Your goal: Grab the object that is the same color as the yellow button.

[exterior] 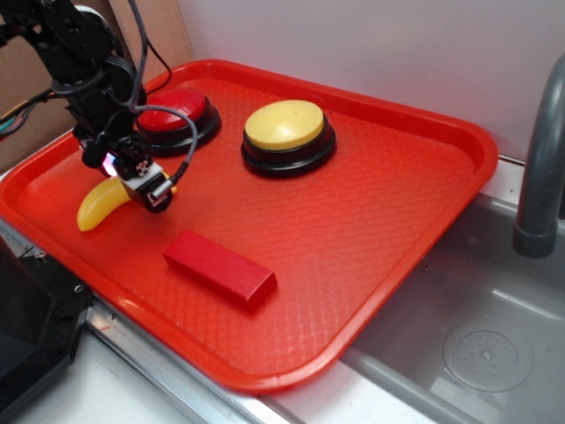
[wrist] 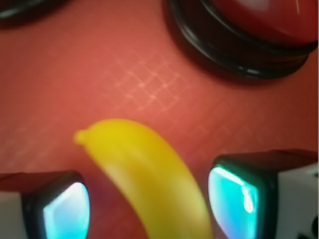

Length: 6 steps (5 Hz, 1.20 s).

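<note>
Below, the gripper (wrist: 149,204) stands open, its fingers (wrist: 65,209) either side of the banana (wrist: 149,169) on the tray's (exterior: 371,238) left part, well apart from the yellow button (exterior: 284,125).

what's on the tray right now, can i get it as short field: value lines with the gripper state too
surface: red tray beside a sink
target: yellow banana, lying flat near the tray's left edge
gripper: gripper open, one finger on each side of the banana, gaps visible
match: yellow button, far side of tray
other button: red button, left of the yellow one
other item: red block, near front edge
</note>
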Available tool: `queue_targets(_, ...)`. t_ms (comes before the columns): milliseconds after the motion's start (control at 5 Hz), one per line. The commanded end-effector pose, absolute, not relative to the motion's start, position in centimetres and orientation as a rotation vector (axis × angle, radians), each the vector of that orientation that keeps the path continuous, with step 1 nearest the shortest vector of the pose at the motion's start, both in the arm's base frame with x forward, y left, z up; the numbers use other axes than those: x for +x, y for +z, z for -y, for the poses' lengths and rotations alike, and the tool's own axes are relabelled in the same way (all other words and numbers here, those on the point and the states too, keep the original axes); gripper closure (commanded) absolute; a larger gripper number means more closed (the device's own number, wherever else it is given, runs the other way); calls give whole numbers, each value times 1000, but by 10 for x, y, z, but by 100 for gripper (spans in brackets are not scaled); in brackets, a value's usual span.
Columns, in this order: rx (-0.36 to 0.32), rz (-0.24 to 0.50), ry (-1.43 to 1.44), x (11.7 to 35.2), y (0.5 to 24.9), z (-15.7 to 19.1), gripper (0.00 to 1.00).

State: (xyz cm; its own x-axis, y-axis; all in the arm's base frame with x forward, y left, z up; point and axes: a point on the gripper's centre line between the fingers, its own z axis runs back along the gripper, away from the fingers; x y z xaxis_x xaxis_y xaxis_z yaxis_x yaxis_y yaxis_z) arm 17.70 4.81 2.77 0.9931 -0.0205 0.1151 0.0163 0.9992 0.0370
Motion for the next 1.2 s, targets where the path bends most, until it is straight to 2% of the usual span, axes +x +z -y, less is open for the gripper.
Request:
queue_targets(0, 66, 114, -45, 184, 25, -48, 37)
queue_targets(200, 50, 106, -67, 182, 25, -46, 100)
queue_targets(400, 28, 97, -44, 187, 43, -43, 100)
queue_targets(800, -33, 180, 38, 213, 132, 1, 100)
queue_targets(1000, -103, 227, 61, 222, 179, 15, 100)
